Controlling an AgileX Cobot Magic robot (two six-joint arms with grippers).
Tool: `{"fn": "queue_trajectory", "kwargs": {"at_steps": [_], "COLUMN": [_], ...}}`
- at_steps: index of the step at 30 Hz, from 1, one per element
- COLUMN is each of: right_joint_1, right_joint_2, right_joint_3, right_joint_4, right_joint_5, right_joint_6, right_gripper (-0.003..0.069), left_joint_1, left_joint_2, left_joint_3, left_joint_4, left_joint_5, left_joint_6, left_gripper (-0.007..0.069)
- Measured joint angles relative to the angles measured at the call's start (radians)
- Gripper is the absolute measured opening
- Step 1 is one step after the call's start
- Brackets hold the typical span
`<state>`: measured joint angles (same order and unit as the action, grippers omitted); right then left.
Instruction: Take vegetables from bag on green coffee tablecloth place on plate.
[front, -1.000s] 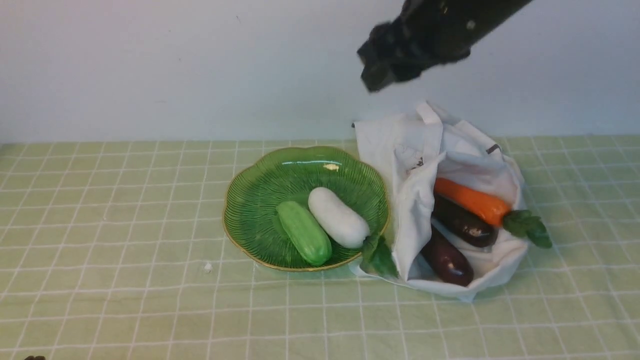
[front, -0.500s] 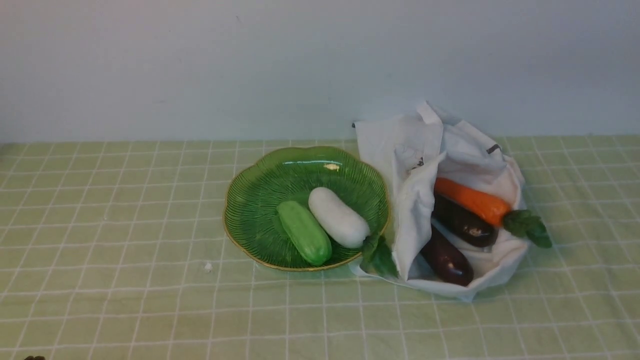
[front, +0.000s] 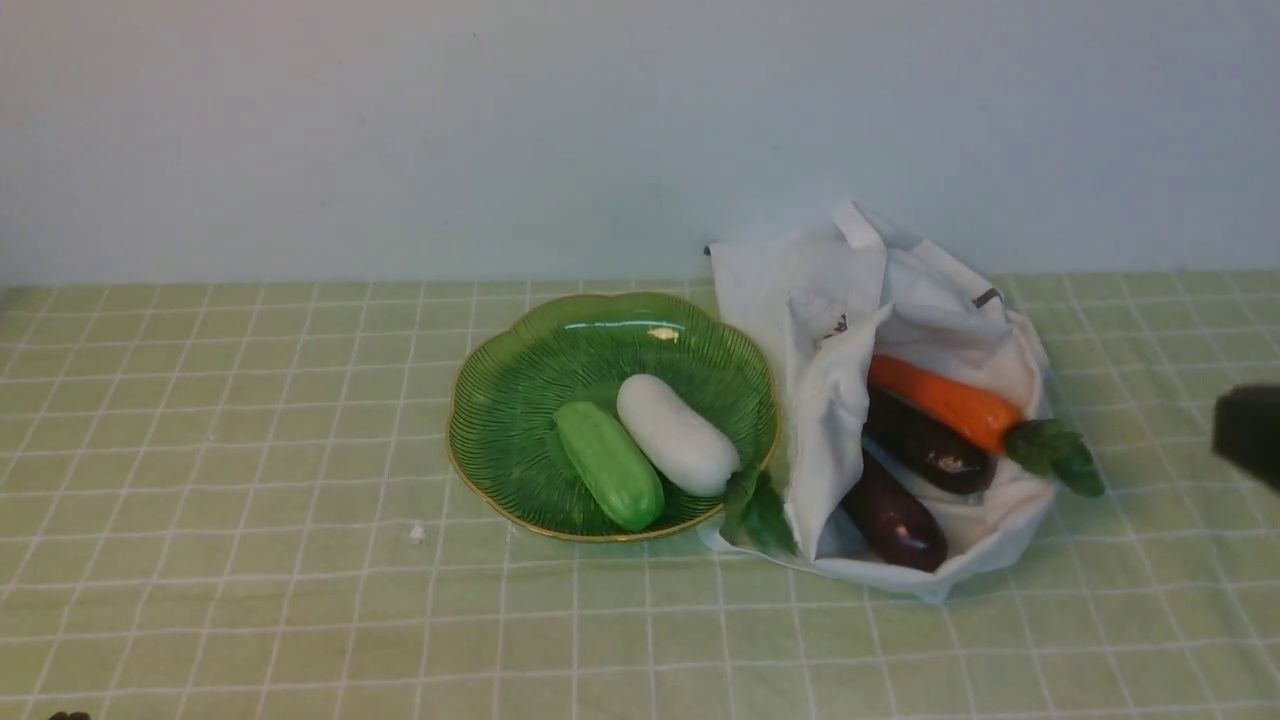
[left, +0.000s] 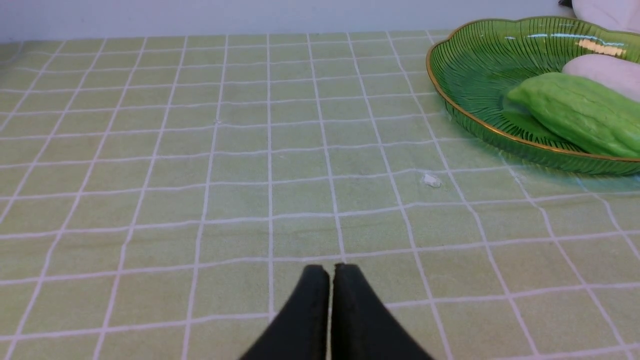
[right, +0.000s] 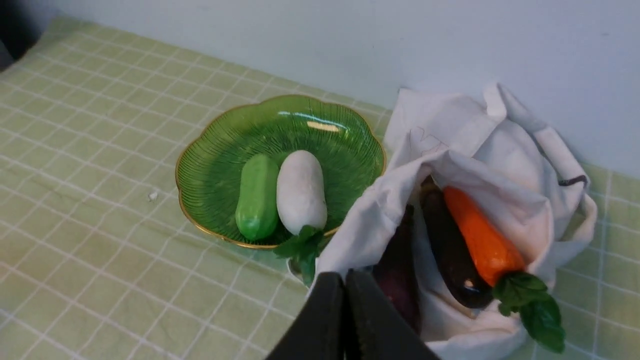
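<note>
– Okay, right gripper (right: 345, 275)?

– Closed, tips together, nothing gripped. It's up in the air on the near side of the bag (front: 835, 400), apart from the veg as far as I can tell.

– Left gripper (left: 331, 268)?

– Closed too, tips nearly meeting, just a thin slit, no item. Over bare cloth (left: 240, 200); plate (front: 500, 370) is well off to its right and farther forward.

– Plate from the right one?

– Left of it, past the bag. Bag's the nearer of the two.

– What's on the plate?

– Cucumber (front: 608, 465) and radish (front: 675, 435), side by side. Cucumber's on the side toward the left gripper, radish toward the bag. Radish leaves (front: 760, 512) hang over the rim, by the bag's edge.

– In the bag?

– Carrot (front: 945, 400) and two eggplants. Upper eggplant (front: 925, 440) lies along the carrot; lower eggplant (front: 895, 520) is nearer the plate than the carrot is, seen from the right gripper. Carrot leaves (front: 1055, 455) poke out past the bag's edge, on the side away from the plate.

– Anything else?

– White speck (front: 416, 535) on the cloth, between left gripper and plate.
</note>
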<state>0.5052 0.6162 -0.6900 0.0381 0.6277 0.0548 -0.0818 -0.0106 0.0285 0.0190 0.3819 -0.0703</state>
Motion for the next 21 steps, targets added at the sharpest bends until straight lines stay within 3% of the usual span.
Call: {"fn": "queue_trajectory", "kwargs": {"at_steps": [2, 6, 21], "right_joint_1": [0.0, 0.0, 0.0], "right_joint_2": [-0.041, -0.063, -0.063], "right_joint_3": [0.157, 0.259, 0.318], "right_joint_4": [0.019, 0.026, 0.029], "right_joint_5": [-0.191, -0.354, -0.365], "right_joint_6": [0.0, 0.002, 0.002], "right_gripper": [-0.0015, -0.0015, -0.0015], "left_joint_1": [0.0, 0.0, 0.0], "left_joint_2": [0.0, 0.0, 0.0], "left_joint_3": [0.0, 0.0, 0.0], "left_joint_4": [0.0, 0.0, 0.0], "left_joint_5": [0.0, 0.0, 0.0], "left_joint_6": [0.0, 0.0, 0.0], "left_gripper": [-0.0004, -0.0004, -0.0004]}}
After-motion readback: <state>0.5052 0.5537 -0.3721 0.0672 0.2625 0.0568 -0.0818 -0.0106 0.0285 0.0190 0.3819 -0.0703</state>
